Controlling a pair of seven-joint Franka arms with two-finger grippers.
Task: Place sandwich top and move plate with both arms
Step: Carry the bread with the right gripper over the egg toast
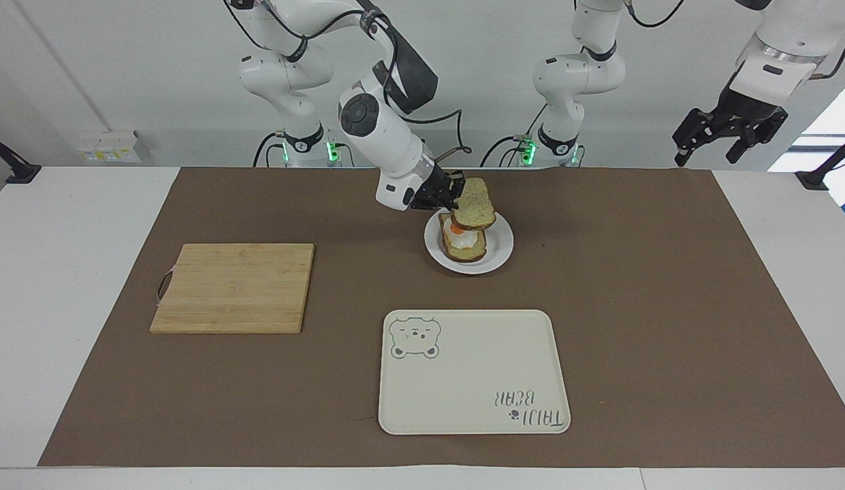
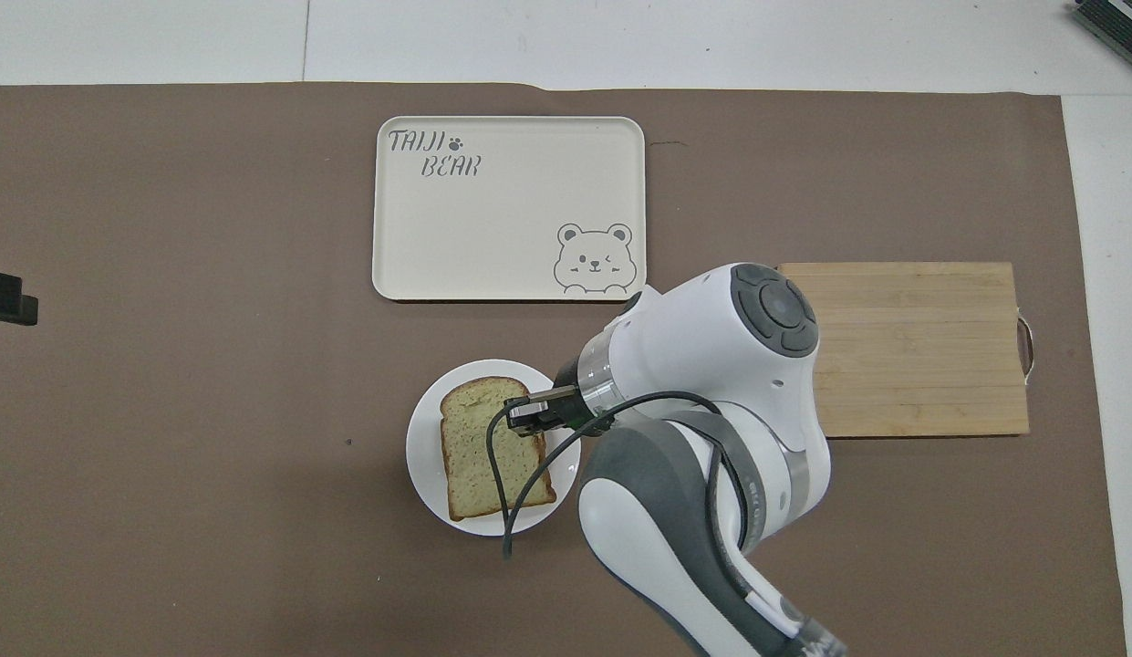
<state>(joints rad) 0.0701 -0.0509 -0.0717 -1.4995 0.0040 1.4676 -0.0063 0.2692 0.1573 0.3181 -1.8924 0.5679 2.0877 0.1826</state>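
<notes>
My right gripper is shut on one edge of the sandwich top, a pale speckled slice with a brown crust. It holds the slice level in the air, a little above the egg-topped bread on the white plate. From overhead the slice covers the egg and the bread under it. My left gripper hangs open, high over the left arm's end of the table; in the overhead view only a dark tip of the left gripper shows.
A cream rectangular tray with a bear drawing lies farther from the robots than the plate. A wooden cutting board lies toward the right arm's end. A brown mat covers the table.
</notes>
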